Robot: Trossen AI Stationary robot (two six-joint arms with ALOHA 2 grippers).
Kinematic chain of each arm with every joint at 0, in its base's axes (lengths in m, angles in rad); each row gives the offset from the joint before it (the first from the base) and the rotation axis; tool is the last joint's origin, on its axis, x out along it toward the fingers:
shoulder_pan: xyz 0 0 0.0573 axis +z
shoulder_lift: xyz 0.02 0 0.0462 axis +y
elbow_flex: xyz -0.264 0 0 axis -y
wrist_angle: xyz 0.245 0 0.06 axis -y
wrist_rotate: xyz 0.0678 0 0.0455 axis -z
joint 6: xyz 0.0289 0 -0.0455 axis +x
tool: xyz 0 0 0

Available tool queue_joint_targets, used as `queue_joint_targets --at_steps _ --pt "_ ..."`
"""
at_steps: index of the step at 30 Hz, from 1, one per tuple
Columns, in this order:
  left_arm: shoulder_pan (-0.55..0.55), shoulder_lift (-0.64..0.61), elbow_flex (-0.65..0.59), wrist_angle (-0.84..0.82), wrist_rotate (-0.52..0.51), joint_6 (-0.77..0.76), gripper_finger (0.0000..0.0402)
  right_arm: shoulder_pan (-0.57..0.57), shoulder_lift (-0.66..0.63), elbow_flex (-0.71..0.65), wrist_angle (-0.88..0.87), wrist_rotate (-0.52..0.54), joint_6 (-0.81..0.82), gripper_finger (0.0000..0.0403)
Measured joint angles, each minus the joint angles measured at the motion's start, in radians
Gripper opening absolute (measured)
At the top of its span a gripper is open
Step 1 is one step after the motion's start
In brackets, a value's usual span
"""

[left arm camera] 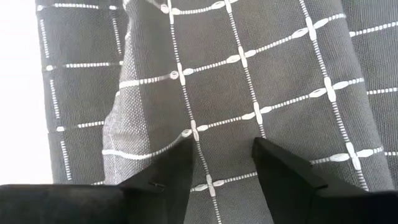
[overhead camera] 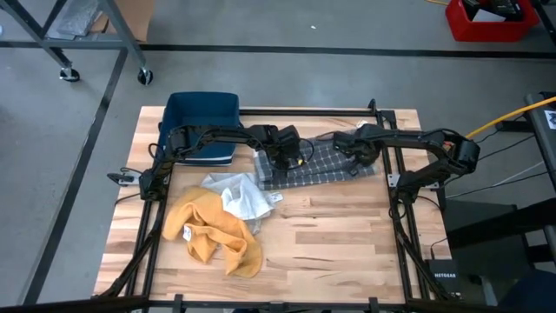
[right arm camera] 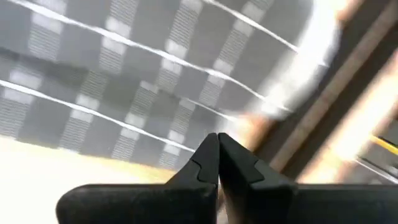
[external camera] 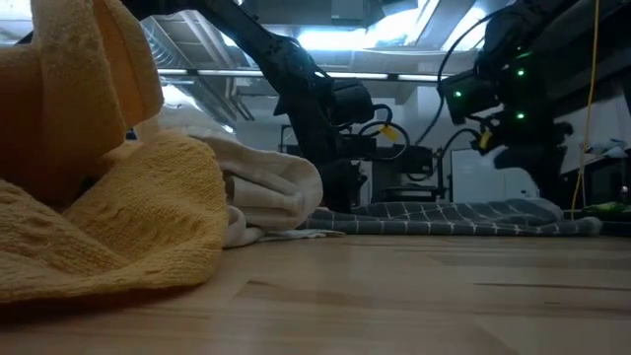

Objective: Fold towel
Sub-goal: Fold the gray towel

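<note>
A grey towel [overhead camera: 326, 165] with a white check lies spread on the wooden table, at the middle of its far half; in the low view the towel [external camera: 463, 217] lies low and flat on the wood. My left gripper [left arm camera: 222, 149] stands open over the towel's left part, pointing steeply down, one finger on either side of a white line. A raised crease [left arm camera: 124, 106] runs through the cloth beside it. My right gripper [right arm camera: 217, 142] is shut with nothing between its fingers, above the towel's right part, near the towel's edge [right arm camera: 292, 81]. My left gripper has its open fingertips [left arm camera: 184, 148] right at the towel's surface, coming from above. I cannot tell whether they touch the cloth. No cloth is between the fingers.
A crumpled yellow towel [overhead camera: 213, 230] and a white cloth [overhead camera: 239, 196] lie at the near left. A dark blue bin [overhead camera: 201, 122] stands at the far left corner. Bare wood [overhead camera: 347, 243] lies at the near right.
</note>
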Motion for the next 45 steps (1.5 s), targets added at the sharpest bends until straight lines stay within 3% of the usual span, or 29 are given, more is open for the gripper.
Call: queue_joint_targets --at_steps 9,19,32,35,39,45 --pt "0.005 0.000 0.006 0.037 -0.001 -0.090 0.0152 0.001 -0.029 0.000 -0.015 0.002 0.025 0.0007" --pt "0.005 -0.041 0.094 0.015 -0.003 -0.087 0.0152 0.000 -0.132 0.002 0.159 -0.044 0.025 0.0007" --pt "0.005 -0.122 0.127 -0.413 -0.007 -0.080 0.0152 0.000 -0.128 0.002 0.539 -0.123 -0.058 0.0007" --pt "0.005 -0.119 0.118 -0.465 -0.008 -0.042 0.0152 0.000 -0.128 0.002 0.570 -0.196 -0.095 0.0009" --pt "0.005 -0.116 0.116 -0.496 -0.031 0.022 0.0152 0.001 -0.128 0.002 0.572 -0.323 -0.119 0.0040" --pt "0.014 -0.117 0.117 -0.480 -0.160 0.090 0.0153 0.002 -0.128 0.002 0.588 -0.440 -0.160 0.0133"
